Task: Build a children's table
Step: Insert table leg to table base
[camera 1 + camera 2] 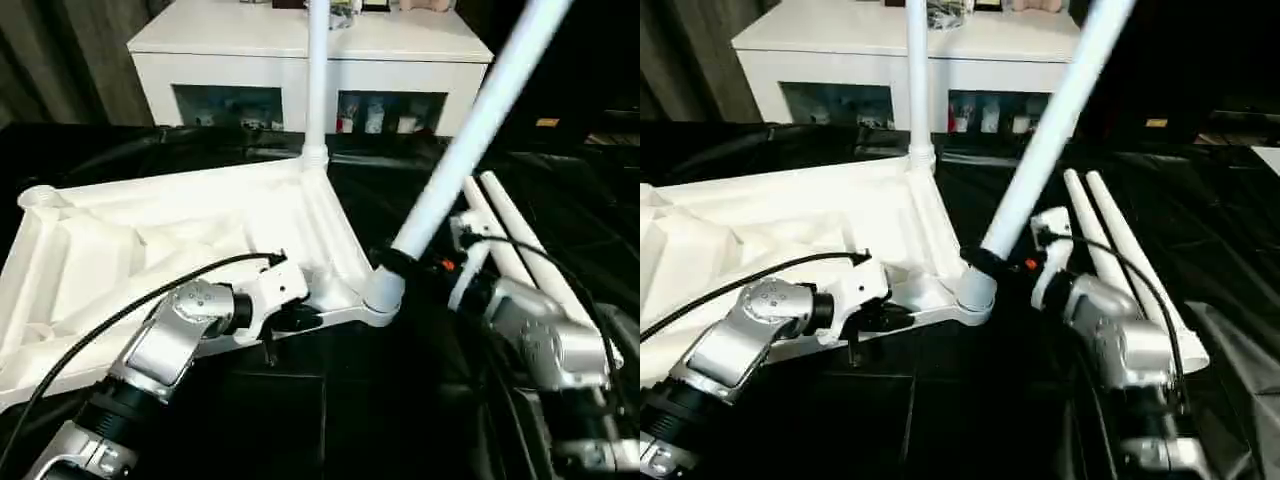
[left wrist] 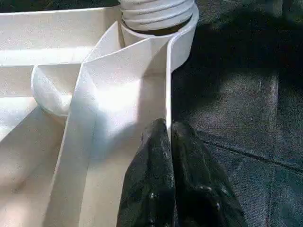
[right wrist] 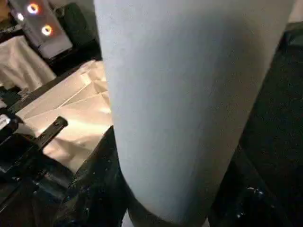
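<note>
On black table, right gripper [image 1: 400,262] clasps tilted leg [image 1: 470,135].

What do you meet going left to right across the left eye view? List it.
Tabletop → left tool, shut on the tabletop's rim → upright leg → tilted leg in the right tool → two loose legs.

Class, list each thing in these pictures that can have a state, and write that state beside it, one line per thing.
Tabletop: upside down, ribbed underside up.
Far corner leg: upright in its socket.
Near corner leg: tilted, foot at the near socket.
Two spare legs: lying side by side on the dark surface.
Left pincer: shut on the tabletop's edge wall.
Right pincer: closed around the tilted leg.
</note>
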`<state>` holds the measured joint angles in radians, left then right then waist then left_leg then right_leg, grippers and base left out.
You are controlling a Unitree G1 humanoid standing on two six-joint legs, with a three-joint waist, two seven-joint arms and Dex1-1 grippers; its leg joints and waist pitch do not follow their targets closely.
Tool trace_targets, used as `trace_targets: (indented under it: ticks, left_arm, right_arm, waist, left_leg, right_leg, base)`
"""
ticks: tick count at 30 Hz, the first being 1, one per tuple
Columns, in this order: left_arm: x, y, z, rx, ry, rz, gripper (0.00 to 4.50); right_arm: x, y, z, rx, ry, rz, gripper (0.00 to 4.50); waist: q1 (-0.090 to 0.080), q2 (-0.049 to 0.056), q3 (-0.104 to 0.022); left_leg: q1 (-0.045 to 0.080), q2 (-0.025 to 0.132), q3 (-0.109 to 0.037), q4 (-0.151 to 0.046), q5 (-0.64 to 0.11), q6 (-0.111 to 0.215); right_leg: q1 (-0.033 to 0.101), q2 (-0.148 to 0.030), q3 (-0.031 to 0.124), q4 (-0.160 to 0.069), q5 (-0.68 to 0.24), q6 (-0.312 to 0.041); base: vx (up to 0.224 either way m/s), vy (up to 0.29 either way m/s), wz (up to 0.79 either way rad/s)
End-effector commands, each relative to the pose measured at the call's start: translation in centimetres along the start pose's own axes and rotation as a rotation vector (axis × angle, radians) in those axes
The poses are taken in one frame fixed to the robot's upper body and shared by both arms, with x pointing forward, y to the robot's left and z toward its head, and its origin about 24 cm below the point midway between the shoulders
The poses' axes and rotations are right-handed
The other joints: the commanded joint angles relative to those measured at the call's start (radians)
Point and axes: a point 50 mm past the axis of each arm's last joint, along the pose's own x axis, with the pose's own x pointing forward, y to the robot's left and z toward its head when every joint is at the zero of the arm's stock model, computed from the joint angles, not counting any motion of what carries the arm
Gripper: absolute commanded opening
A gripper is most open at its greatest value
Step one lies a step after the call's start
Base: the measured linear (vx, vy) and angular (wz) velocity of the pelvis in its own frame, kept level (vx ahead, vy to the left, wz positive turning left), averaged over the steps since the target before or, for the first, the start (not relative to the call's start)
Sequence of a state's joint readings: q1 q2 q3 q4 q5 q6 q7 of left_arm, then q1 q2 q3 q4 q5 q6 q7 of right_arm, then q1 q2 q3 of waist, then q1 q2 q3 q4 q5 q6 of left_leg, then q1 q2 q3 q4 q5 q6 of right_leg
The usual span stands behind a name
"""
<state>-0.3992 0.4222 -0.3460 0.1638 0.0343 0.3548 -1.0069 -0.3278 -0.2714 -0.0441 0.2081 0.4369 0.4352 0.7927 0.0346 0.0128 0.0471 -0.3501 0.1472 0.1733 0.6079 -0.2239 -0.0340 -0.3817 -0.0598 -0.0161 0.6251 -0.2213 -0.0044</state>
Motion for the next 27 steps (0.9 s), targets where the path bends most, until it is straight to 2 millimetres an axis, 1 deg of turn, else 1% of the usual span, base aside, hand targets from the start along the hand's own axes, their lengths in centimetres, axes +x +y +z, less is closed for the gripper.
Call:
trace_targets:
  ticks: [1, 2, 3, 4, 6, 7, 8, 9, 11, 12, 13, 14, 15, 16, 17, 18, 19, 20, 21, 22, 23, 24, 25, 27]
  left_arm:
    - [-0.2, 0.4, -1.5, -0.046, 0.067, 0.041, 0.04]
    - [-0.2, 0.4, -1.5, -0.046, 0.067, 0.041, 0.04]
    - [-0.2, 0.4, -1.5, -0.045, 0.067, 0.042, 0.04]
    - [-0.2, 0.4, -1.5, -0.045, 0.067, 0.042, 0.04]
    - [-0.2, 0.5, -1.5, -0.044, 0.067, 0.042, 0.04]
    - [-0.2, 0.5, -1.4, -0.041, 0.068, 0.045, 0.04]
    - [-0.2, 0.6, -1.4, -0.04, 0.068, 0.045, 0.04]
    - [-0.2, 0.6, -1.4, -0.039, 0.068, 0.046, 0.04]
    - [-0.2, 0.5, -1.3, -0.036, 0.066, 0.047, 0.04]
    - [-0.2, 0.5, -1.3, -0.036, 0.065, 0.046, 0.04]
    - [-0.2, 0.4, -1.4, -0.033, 0.066, 0.045, 0.04]
    - [-0.2, 0.4, -1.4, -0.033, 0.066, 0.045, 0.04]
    - [-0.2, 0.4, -1.4, -0.032, 0.067, 0.044, 0.04]
    - [-0.2, 0.2, -1.5, -0.032, 0.068, 0.041, 0.04]
    - [-0.2, 0.1, -1.5, -0.032, 0.069, 0.04, 0.04]
    - [-0.2, 0.1, -1.5, -0.032, 0.069, 0.039, 0.04]
    - [-0.2, 0.1, -1.5, -0.032, 0.07, 0.037, 0.04]
    - [-0.2, 0.1, -1.5, -0.032, 0.07, 0.037, 0.04]
    - [-0.2, 0.0, -1.6, -0.032, 0.072, 0.036, 0.04]
    - [-0.3, 0.0, -1.7, -0.033, 0.073, 0.035, 0.04]
    - [-0.3, 0.0, -1.7, -0.034, 0.074, 0.034, 0.04]
    - [-0.3, 0.0, -1.7, -0.034, 0.074, 0.033, 0.04]
    - [-0.3, 0.0, -1.7, -0.035, 0.075, 0.033, 0.04]
    - [-0.3, -0.1, -1.8, -0.037, 0.076, 0.034, 0.04]
  right_arm:
    - [-0.5, 0.1, -1.9, -0.017, 0.047, -0.053, 1.86]
    - [-0.5, 0.2, -1.9, -0.02, 0.045, -0.052, 1.86]
    - [-0.5, 0.3, -1.9, -0.026, 0.042, -0.049, 1.86]
    - [-0.5, 0.6, -2.0, -0.046, 0.049, -0.042, 1.86]
    - [-0.5, 0.9, -2.2, -0.09, 0.072, -0.028, 1.86]
    - [-0.3, 1.5, -2.6, -0.155, 0.136, 0.015, 1.86]
    - [-0.3, 1.5, -2.6, -0.16, 0.142, 0.019, 1.86]
    - [-0.3, 1.7, -2.7, -0.179, 0.162, 0.033, 1.86]
    - [-0.1, 1.9, -2.8, -0.21, 0.197, 0.062, 1.86]
    - [0.0, 1.9, -2.8, -0.22, 0.207, 0.066, 1.86]
    - [0.3, 1.6, -2.6, -0.24, 0.236, 0.074, 1.86]
    - [0.3, 1.6, -2.6, -0.244, 0.242, 0.078, 1.86]
    - [0.4, 1.5, -2.5, -0.25, 0.25, 0.083, 1.86]
    - [0.7, 1.3, -2.3, -0.256, 0.288, 0.106, 1.86]
    - [0.7, 1.2, -2.2, -0.254, 0.308, 0.117, 1.86]
    - [0.7, 1.2, -2.2, -0.254, 0.309, 0.117, 1.86]
    - [0.7, 1.0, -2.2, -0.249, 0.333, 0.129, 1.86]
    - [0.7, 1.0, -2.2, -0.249, 0.333, 0.129, 1.86]
    - [0.8, 0.5, -2.3, -0.215, 0.381, 0.124, 1.86]
    - [0.8, 0.1, -2.4, -0.193, 0.401, 0.113, 1.86]
    - [0.8, -0.2, -2.5, -0.174, 0.412, 0.097, 1.86]
    - [0.8, -0.4, -2.5, -0.167, 0.415, 0.091, 1.86]
    - [0.7, -0.8, -2.7, -0.154, 0.427, 0.068, 1.86]
    - [0.5, -1.1, -2.9, -0.153, 0.438, 0.064, 1.86]
  waist:
    - [0.004, 0.006, -0.046]
    - [0.002, 0.004, -0.044]
    - [0.002, 0.006, -0.043]
    - [0.001, 0.007, -0.043]
    - [0.001, 0.007, -0.044]
    - [0.001, 0.001, -0.044]
    - [0.001, -0.004, -0.044]
    - [0.002, -0.002, -0.044]
    - [0.002, -0.002, -0.043]
    - [0.001, -0.011, -0.042]
    - [0.001, -0.015, -0.04]
    - [0.001, -0.012, -0.04]
    - [0.0, -0.011, -0.039]
    - [-0.002, -0.02, -0.039]
    - [-0.001, -0.016, -0.039]
    - [-0.002, -0.014, -0.04]
    - [0.0, -0.013, -0.042]
    - [-0.002, -0.017, -0.041]
    - [-0.003, -0.021, -0.041]
    - [-0.005, -0.021, -0.043]
    - [-0.007, -0.019, -0.04]
    - [-0.007, -0.02, -0.04]
    - [-0.007, -0.021, -0.037]
    - [-0.009, -0.023, -0.039]
  left_leg:
    - [0.004, 0.078, -0.031, -0.09, -0.202, 0.003]
    - [0.002, 0.078, -0.031, -0.091, -0.208, 0.003]
    - [0.001, 0.078, -0.032, -0.092, -0.214, 0.002]
    - [0.002, 0.078, -0.032, -0.093, -0.225, 0.001]
    - [0.003, 0.078, -0.032, -0.093, -0.227, -0.001]
    - [0.002, 0.079, -0.032, -0.093, -0.219, 0.002]
    - [0.0, 0.078, -0.032, -0.093, -0.21, 0.005]
    - [0.0, 0.078, -0.031, -0.093, -0.201, 0.012]
    - [0.0, 0.078, -0.031, -0.094, -0.204, 0.013]
    - [0.0, 0.079, -0.031, -0.094, -0.213, 0.016]
    - [-0.001, 0.078, -0.031, -0.095, -0.22, 0.018]
    - [-0.001, 0.079, -0.033, -0.096, -0.228, 0.017]
    - [0.0, 0.079, -0.034, -0.097, -0.244, 0.012]
    - [0.002, 0.081, -0.033, -0.097, -0.249, 0.01]
    - [0.001, 0.081, -0.036, -0.097, -0.248, 0.007]
    - [0.002, 0.081, -0.035, -0.097, -0.243, 0.008]
    - [0.006, 0.081, -0.032, -0.095, -0.238, 0.008]
    - [0.001, 0.081, -0.033, -0.097, -0.228, 0.009]
    - [-0.001, 0.082, -0.034, -0.099, -0.229, 0.011]
    - [-0.001, 0.08, -0.035, -0.098, -0.228, 0.012]
    - [-0.001, 0.08, -0.035, -0.099, -0.241, 0.011]
    - [0.001, 0.08, -0.034, -0.098, -0.249, 0.009]
    - [0.004, 0.081, -0.035, -0.1, -0.293, -0.006]
    - [0.004, 0.083, -0.038, -0.102, -0.311, -0.018]
  right_leg:
    - [0.034, -0.086, 0.044, -0.082, -0.128, -0.263]
    - [0.033, -0.085, 0.044, -0.084, -0.138, -0.26]
    - [0.033, -0.086, 0.044, -0.085, -0.15, -0.256]
    - [0.032, -0.086, 0.045, -0.086, -0.169, -0.251]
    - [0.03, -0.085, 0.045, -0.087, -0.18, -0.245]
    - [0.031, -0.084, 0.045, -0.088, -0.173, -0.24]
    - [0.033, -0.084, 0.044, -0.087, -0.167, -0.239]
    - [0.032, -0.085, 0.045, -0.087, -0.164, -0.237]
    - [0.031, -0.086, 0.045, -0.089, -0.182, -0.232]
    - [0.03, -0.085, 0.045, -0.091, -0.198, -0.229]
    - [0.029, -0.087, 0.046, -0.093, -0.226, -0.224]
    - [0.028, -0.088, 0.046, -0.092, -0.247, -0.222]
    - [0.025, -0.088, 0.046, -0.096, -0.282, -0.215]
    - [0.023, -0.088, 0.047, -0.098, -0.29, -0.211]
    - [0.024, -0.089, 0.046, -0.094, -0.289, -0.213]
    - [0.024, -0.087, 0.046, -0.094, -0.271, -0.216]
    - [0.021, -0.087, 0.048, -0.095, -0.237, -0.221]
    - [0.026, -0.086, 0.047, -0.09, -0.2, -0.228]
    - [0.027, -0.085, 0.045, -0.09, -0.199, -0.229]
    - [0.028, -0.085, 0.044, -0.087, -0.195, -0.234]
    - [0.026, -0.086, 0.043, -0.09, -0.211, -0.238]
    - [0.025, -0.086, 0.044, -0.092, -0.225, -0.237]
    - [0.02, -0.088, 0.046, -0.098, -0.296, -0.222]
    - [0.02, -0.088, 0.046, -0.099, -0.32, -0.21]
  base:
    - [0.0, 0.0, 0.0]
    - [0.0, 0.0, 0.0]
    - [0.0, 0.0, 0.0]
    - [0.0, 0.0, 0.0]
    - [0.0, 0.0, 0.0]
    - [0.0, 0.0, 0.0]
    - [0.0, 0.0, 0.0]
    - [0.0, 0.0, 0.0]
    - [0.0, 0.0, 0.0]
    - [0.0, 0.0, 0.0]
    - [0.0, 0.0, 0.0]
    - [0.0, 0.0, 0.0]
    - [0.0, 0.0, 0.0]
    - [0.0, 0.0, 0.0]
    - [0.0, 0.0, 0.0]
    - [0.0, 0.0, 0.0]
    - [0.0, 0.0, 0.0]
    - [0.0, 0.0, 0.0]
    - [0.0, 0.0, 0.0]
    - [0.0, 0.0, 0.0]
    - [0.0, 0.0, 0.0]
    - [0.0, 0.0, 0.0]
    - [0.0, 0.0, 0.0]
    - [0.0, 0.0, 0.0]
